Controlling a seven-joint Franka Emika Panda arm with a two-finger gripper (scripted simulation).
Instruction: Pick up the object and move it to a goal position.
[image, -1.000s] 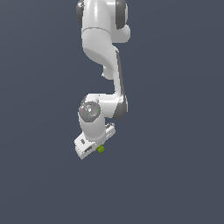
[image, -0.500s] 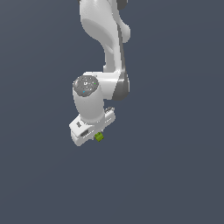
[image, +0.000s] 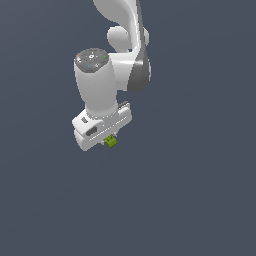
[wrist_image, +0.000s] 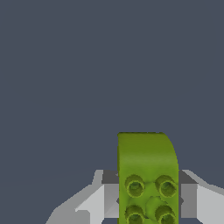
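So the gripper (image: 109, 141) is clamped on the lime-green block (image: 111, 142), fingers (wrist_image: 109, 194) pressed against both its sides in the wrist view. From the exterior view the block is just a tiny green speck poking out under the white hand, a bit left of frame centre, and the fingers themselves are mostly hidden there. Up close the block (wrist_image: 148, 175) shows round studs on its face, but its lower end is cut off. The arm (image: 117, 60) runs out the top edge. Everything around is plain dark grey.
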